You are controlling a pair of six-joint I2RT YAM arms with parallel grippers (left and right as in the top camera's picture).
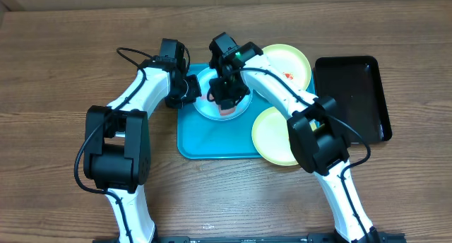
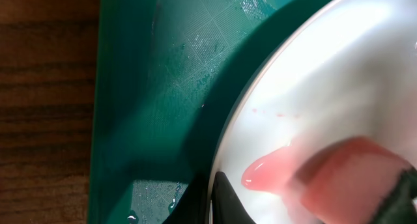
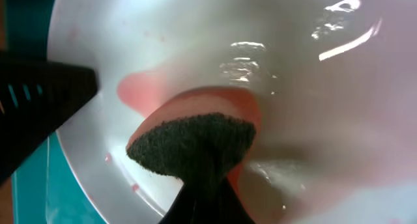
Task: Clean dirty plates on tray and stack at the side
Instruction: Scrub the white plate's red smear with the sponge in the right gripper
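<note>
1. The right gripper [image 3: 203,201] is closed on a pink sponge [image 3: 195,142], which presses on the wet white plate [image 3: 313,87].
2. The left gripper [image 1: 189,89] is closed on that plate's left rim.
3. The plate lies on the blue tray [image 1: 212,140], smeared red beside the sponge.

What's around me: a black tray [image 1: 351,98], a sponge [image 3: 192,146], a wooden worktop [image 1: 63,73].
The glossy black tray lies flat on the brown wood-grain worktop, far to my right. The sponge is pink, its dark, coarse scouring face turned toward my right wrist camera.
</note>
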